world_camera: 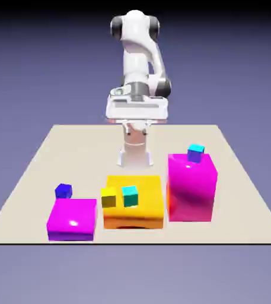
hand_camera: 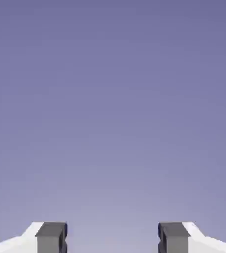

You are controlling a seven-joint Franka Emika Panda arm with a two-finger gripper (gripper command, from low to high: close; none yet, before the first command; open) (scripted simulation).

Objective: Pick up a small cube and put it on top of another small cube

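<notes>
The tall pink block [world_camera: 191,189] and the low pink block [world_camera: 73,217] look smooth and shiny, like plastic. The yellow block [world_camera: 133,208] looks smooth and shiny too. The bench [world_camera: 90,157] looks flat and dull. The arm [world_camera: 136,53] looks smooth, like shiny plastic.

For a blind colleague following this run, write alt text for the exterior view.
A white robot arm, its gripper empty, stands behind three large blocks: a low magenta, an orange-yellow and a tall magenta. A dark-blue cube sits behind the low one; yellow, teal and blue cubes appear by or on the others.
</notes>
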